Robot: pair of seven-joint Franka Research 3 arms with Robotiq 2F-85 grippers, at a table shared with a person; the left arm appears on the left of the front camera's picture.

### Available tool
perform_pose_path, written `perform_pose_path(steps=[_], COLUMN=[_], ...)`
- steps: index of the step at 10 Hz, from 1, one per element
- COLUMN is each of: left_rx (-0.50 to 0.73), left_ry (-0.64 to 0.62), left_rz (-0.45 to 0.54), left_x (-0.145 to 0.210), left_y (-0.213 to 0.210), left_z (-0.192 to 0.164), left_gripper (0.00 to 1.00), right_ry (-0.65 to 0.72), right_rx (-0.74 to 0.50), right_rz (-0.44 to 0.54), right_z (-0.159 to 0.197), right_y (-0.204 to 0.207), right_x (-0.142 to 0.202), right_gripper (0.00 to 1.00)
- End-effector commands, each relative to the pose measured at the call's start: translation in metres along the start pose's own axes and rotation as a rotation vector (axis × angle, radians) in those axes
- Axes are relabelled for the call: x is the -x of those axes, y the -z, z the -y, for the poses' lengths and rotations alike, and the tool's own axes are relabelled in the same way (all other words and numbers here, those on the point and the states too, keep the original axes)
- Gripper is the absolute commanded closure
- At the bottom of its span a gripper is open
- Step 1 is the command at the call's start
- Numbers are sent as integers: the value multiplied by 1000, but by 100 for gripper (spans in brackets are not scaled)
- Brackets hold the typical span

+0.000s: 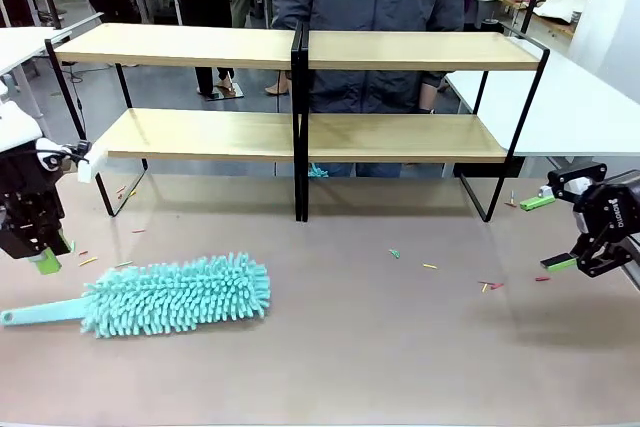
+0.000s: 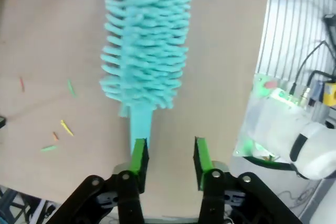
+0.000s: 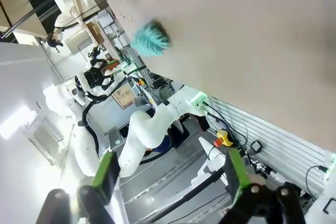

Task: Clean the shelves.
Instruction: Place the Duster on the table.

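Left hand (image 2: 169,158): at the counter's left edge, fingers parted; both pads are well above the duster's handle, so the handle is not clamped.
Duster (image 1: 175,295): lies flat on the counter (image 1: 350,357) near its left front; long axis runs left to right, handle pointing at the left edge, fluffy teal head pointing toward the middle.
Shelves (image 1: 300,127): stand along the far side of the counter, long axis left to right, two wood boards one above the other, black centre post in the middle; both boards bare.
Person (image 1: 370,7): stands behind the shelves, at the middle.
Bits (image 1: 432,267): small coloured scraps scattered on the counter, near the left leg of the shelves and right of centre.
Right hand (image 1: 560,232): at the counter's right edge, fingers wide apart, holding nothing.
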State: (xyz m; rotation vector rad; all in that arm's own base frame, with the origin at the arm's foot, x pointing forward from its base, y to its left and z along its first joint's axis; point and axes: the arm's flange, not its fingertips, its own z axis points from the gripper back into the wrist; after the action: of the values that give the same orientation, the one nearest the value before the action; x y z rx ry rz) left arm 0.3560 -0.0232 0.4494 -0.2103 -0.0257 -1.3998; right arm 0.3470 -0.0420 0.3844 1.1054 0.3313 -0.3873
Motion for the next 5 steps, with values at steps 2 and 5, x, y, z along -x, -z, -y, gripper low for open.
perform_pose_path(steps=[2, 5], left_rx=[263, 735], left_ry=[-203, -474], left_rz=[205, 513], left_x=[13, 64], left_y=[-29, -44], left_z=[-17, -71], left_gripper=[0, 0], right_ry=[-33, -79], right_rx=[-4, -54], right_rz=[-11, 2], right_z=[-5, -5], right_y=[2, 2], right_x=[4, 6], right_gripper=[0, 0])
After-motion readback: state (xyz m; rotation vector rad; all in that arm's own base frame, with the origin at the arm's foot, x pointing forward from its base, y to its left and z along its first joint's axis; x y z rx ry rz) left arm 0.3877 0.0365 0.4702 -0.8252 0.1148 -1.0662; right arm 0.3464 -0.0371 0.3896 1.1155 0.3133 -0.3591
